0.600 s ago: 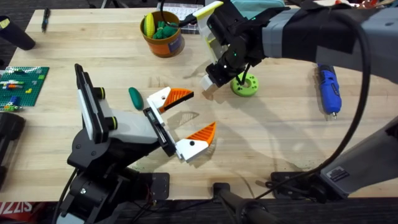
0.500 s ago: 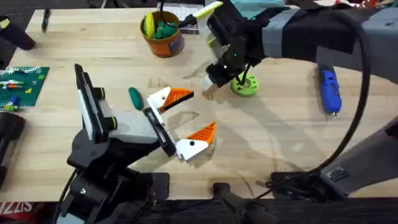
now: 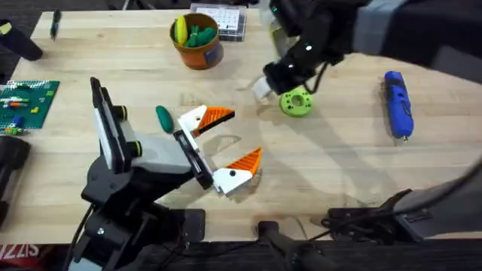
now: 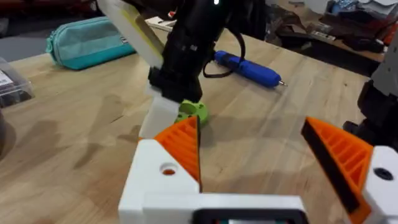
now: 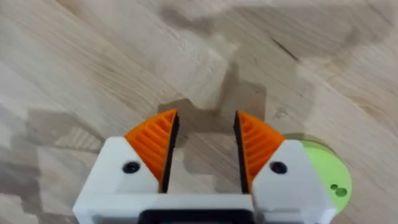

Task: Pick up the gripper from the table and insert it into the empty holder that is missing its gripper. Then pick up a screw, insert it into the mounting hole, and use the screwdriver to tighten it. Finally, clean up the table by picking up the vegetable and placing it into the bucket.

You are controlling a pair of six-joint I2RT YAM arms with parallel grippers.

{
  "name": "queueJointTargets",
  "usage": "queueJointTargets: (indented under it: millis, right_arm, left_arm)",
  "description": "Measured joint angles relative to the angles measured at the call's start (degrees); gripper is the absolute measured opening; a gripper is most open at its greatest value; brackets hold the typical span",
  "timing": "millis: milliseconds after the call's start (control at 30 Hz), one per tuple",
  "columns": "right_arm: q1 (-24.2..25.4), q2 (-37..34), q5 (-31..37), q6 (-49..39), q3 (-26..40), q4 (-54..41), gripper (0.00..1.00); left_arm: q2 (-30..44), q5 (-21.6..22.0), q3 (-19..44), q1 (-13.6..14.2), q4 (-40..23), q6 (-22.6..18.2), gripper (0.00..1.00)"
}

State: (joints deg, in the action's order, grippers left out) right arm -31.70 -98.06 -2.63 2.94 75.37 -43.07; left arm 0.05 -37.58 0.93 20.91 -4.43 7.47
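From where I stand, the left gripper [image 3: 226, 144] hovers mid-table with its orange pads spread wide and empty; the vegetable [image 3: 163, 117] lies at its ten o'clock, just beside one finger. The right gripper [image 5: 203, 149] is parted with nothing between its pads, just beside the lime-green ring [image 3: 295, 102]. The bucket [image 3: 197, 45] stands at twelve o'clock, and the screwdriver [image 3: 398, 104] lies at three o'clock.

Each gripper has white plastic fingers [image 3: 194, 118] faced with orange ribbed wedge-shaped pads [image 5: 155, 146], with one round screw hole per finger. The arms [image 3: 128, 181] are black with grey covers; black cables run along them.
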Motion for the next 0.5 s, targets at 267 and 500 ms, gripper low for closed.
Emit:
queueJointTargets:
  millis: [267,500]
  right_arm:
    - [0.3,10.9,4.6,0.2,0.0,-6.7,0.448]
    - [2.0,19.9,7.6,0.7,0.2,-12.3,0.448]
  left_arm:
    - [0.0,0.0,0.0,0.0,0.0,0.1,0.985]
    - [0.0,0.0,0.0,0.0,0.0,0.1,0.986]
